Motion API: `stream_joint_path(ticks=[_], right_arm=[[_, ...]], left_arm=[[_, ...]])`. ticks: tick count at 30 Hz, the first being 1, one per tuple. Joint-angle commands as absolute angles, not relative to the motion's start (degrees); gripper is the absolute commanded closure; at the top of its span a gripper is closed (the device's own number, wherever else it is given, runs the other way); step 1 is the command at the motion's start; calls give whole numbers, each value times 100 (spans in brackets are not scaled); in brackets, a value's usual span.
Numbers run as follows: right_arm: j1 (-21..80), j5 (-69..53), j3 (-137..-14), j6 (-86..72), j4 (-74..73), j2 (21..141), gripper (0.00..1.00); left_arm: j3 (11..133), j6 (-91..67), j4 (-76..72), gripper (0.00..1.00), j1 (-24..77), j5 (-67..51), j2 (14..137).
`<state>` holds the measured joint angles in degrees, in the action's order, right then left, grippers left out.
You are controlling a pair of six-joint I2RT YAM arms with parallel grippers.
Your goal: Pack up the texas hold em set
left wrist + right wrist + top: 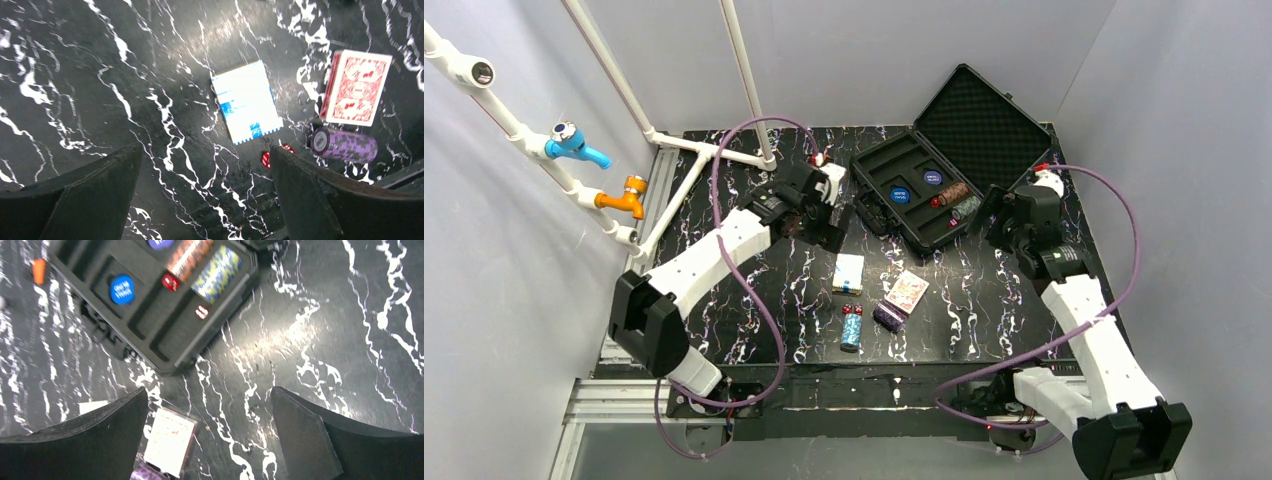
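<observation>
**Visitor:** Black marbled worktop, grey walls all round. Where's the poker set in all this?

**Onlooker:** The black case lies open toward the far right corner. Its foam-lined lid is tipped back toward the wall. Two blue chips lie flat in the tray. Two chip rolls, one brownish and one greenish, lie side by side at its right end.

**Visitor:** And the rest of it?

**Onlooker:** It's loose around the middle of the worktop, nearer the front edge than the case is. A blue card deck lies flat there, with a red card deck to its right. The purple chip roll lies on its side, touching the red deck's near end. Two red dice sit just in front of the blue deck. A blue chip roll lies right in front of them, toward the front edge.

**Visitor:** Are the arms holding anything?

**Onlooker:** No. The left claw hangs above the worktop just left of the case. Its fingers are spread wide with nothing between them. Its camera looks down on both decks, the purple roll and the dice. The right claw hovers by the case's right end. It is spread just as wide and empty, with bare marbled surface showing between its fingers.
</observation>
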<state>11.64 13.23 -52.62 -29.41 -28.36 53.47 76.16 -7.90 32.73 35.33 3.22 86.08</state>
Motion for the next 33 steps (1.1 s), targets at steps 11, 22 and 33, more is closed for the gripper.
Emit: stream_joint_path(ticks=[11,22,33], right_arm=[[1187,554,-5117,-3227,-3048,5929,0],[1269,404,-5203,-3335,-2726,6619,0],[1473,526,-5230,-3432,-2408,7260,0]], left_arm=[[8160,-1674,4148,2,4073,724,9665],[7406,-2484,3613,2,4075,692,9948],[7146,-2470,3108,3,4195,563,9949]])
